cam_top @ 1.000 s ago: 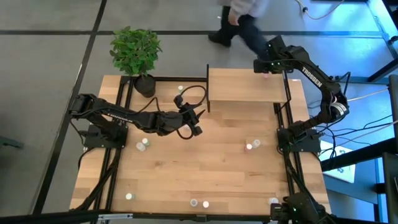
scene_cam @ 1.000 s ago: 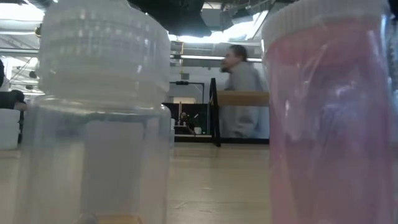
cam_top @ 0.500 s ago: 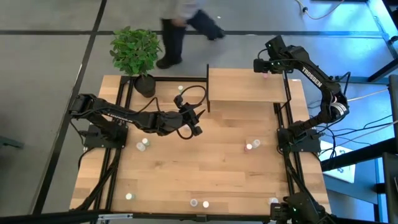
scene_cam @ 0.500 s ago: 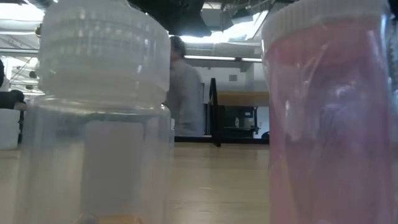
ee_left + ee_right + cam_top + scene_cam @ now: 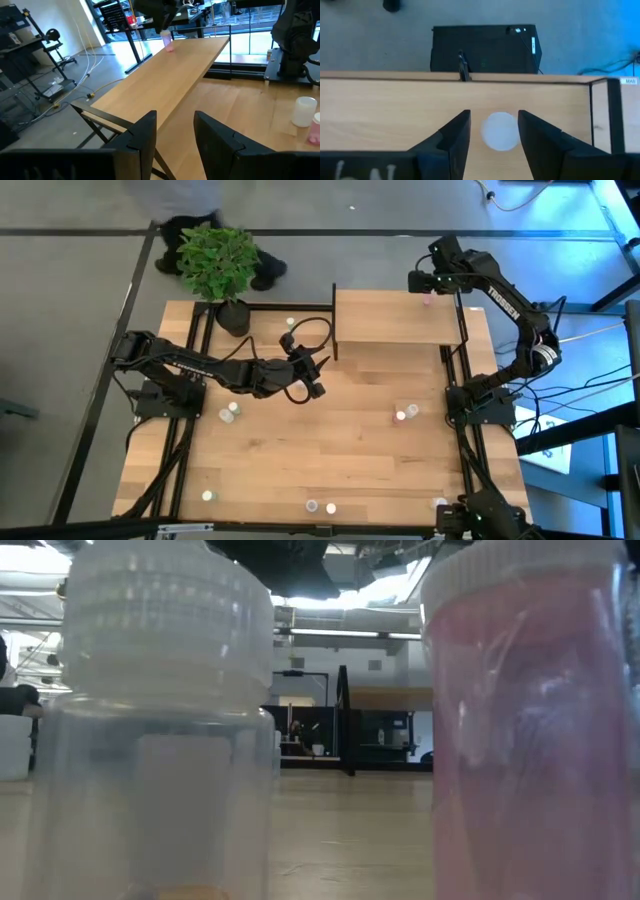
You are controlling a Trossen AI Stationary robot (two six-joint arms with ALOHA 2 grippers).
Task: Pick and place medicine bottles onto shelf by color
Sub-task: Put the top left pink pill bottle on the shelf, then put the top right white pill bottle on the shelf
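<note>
My right gripper (image 5: 424, 284) hangs open over the far right corner of the shelf (image 5: 390, 318). A pink bottle (image 5: 500, 132) stands upright on the shelf top there. In the right wrist view my right gripper (image 5: 494, 116) has one finger on each side of the bottle's cap; I see no touch. The same pink bottle (image 5: 168, 44) shows in the left wrist view. My left gripper (image 5: 312, 378) waits open and empty over the table, left of the shelf. Several more bottles stand on the table, such as a pair (image 5: 405, 413).
A potted plant (image 5: 218, 265) stands at the far left corner. Loose bottles sit near it (image 5: 290, 323), at the left (image 5: 229, 412) and along the near edge (image 5: 320, 506). Two bottles (image 5: 160, 720) (image 5: 530, 720) fill the low view. The black table frame (image 5: 455, 380) runs beside the shelf.
A person has walked past beyond the table's far edge, from right to left, and is now behind the plant.
</note>
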